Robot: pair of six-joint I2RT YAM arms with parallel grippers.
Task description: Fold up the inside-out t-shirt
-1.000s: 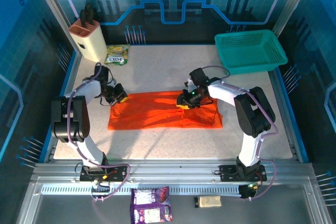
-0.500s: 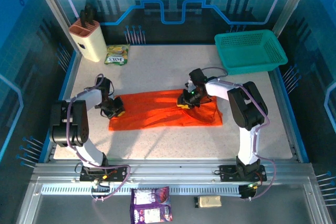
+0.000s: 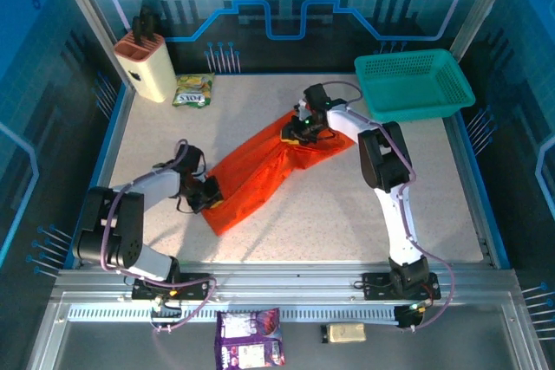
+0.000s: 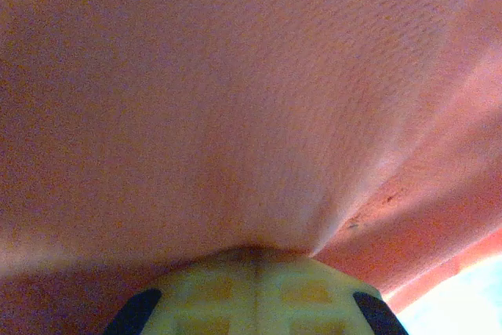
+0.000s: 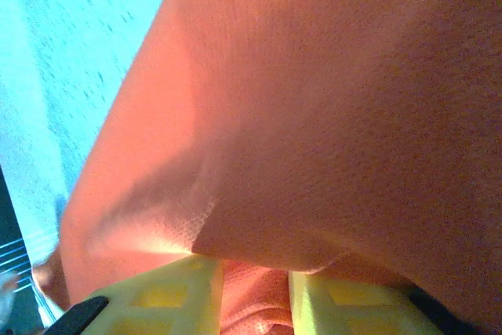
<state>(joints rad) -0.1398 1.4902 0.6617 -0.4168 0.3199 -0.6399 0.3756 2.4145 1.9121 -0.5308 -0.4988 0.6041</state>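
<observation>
Speckled pale tabletop (image 3: 312, 218) sits inside a blue-walled enclosure with metal framing, and the inside-out t-shirt (image 3: 260, 166) lies across its middle as a narrow, bunched orange strip running diagonally from the near left toward the far right, its far end wider and rumpled. At the near-left end the left gripper (image 3: 205, 196) is clamped on the cloth; in the left wrist view its yellow pads (image 4: 212, 296) meet at a seam from which the orange fabric fans upward in taut creases. At the far end the right gripper (image 3: 297, 132) pinches the shirt too; in the right wrist view a fold of orange weave is wedged between its two yellow fingers (image 5: 169, 296), with the rest of the cloth draping over them and a slice of table showing to the left. A teal mesh basket (image 3: 416, 108) stands at the far right corner, a small gap from the shirt. At the far left stand a cream knife block (image 3: 147, 65) and, just beside it, a green snack packet (image 3: 192, 91). A purple packet (image 3: 250, 341) lies on the front ledge below the arm bases
</observation>
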